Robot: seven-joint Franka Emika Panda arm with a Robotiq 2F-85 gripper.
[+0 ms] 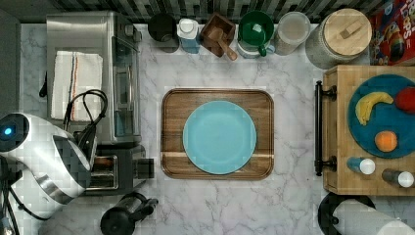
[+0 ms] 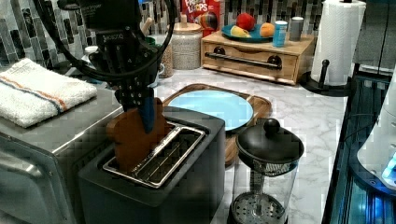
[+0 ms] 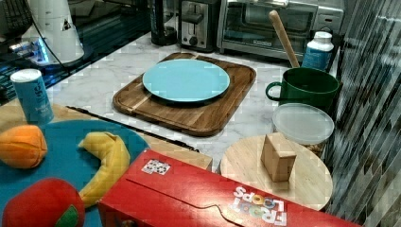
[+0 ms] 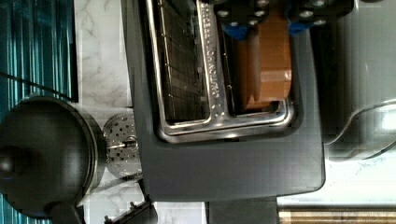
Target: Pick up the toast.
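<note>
The toast (image 2: pixel 133 140) is a brown slice standing in the toaster's slot on the left view's left, most of it above the rim and leaning slightly. The black toaster (image 2: pixel 187 186) has two chrome-edged slots, and the other slot holds nothing. My gripper (image 2: pixel 145 119) comes down from above, its blue fingertips (image 2: pixel 148 114) on either face of the slice. In the wrist view the toast (image 4: pixel 268 70) sits between the two blue pads (image 4: pixel 237 30) of the gripper (image 4: pixel 268 29), which is shut on it. In the top view the white arm (image 1: pixel 34 156) hangs over the toaster (image 1: pixel 125 171).
A toaster oven (image 2: pixel 42 140) with a folded towel (image 2: pixel 37 93) stands right beside the toaster. A glass French press (image 2: pixel 266 177) is on the toaster's other side. Beyond lies a wooden tray (image 1: pixel 171 132) bearing a blue plate (image 1: pixel 219 137). Jars and a mug line the back wall.
</note>
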